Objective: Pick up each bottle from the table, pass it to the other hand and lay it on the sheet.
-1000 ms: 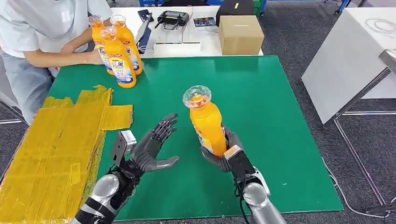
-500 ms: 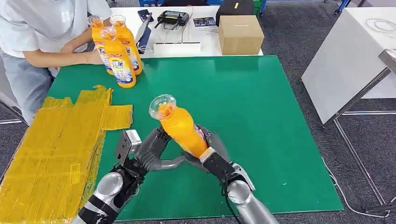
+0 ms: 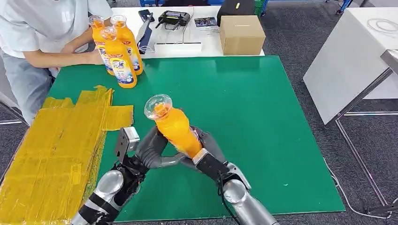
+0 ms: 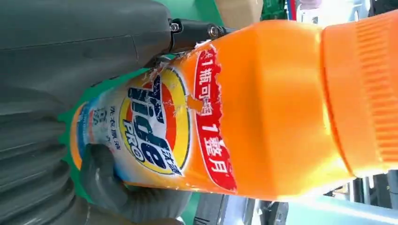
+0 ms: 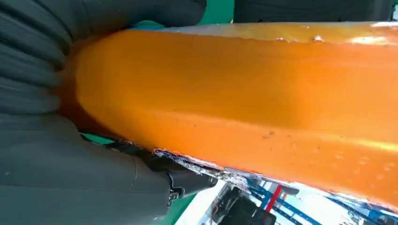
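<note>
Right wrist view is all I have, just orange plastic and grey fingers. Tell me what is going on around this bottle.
Observer: The bottle is off the green table, tilted, cap end toward the yellow sheet. The right hand holds its lower part.
Operator: Report the left hand.
Observer: The left hand is against the bottle's other side; its wrist view shows dark fingers wrapped under the label.
Operator: Count what is left to pick.
Observer: Three bottles stand at the table's far left corner, beside a seated person's arm.
</note>
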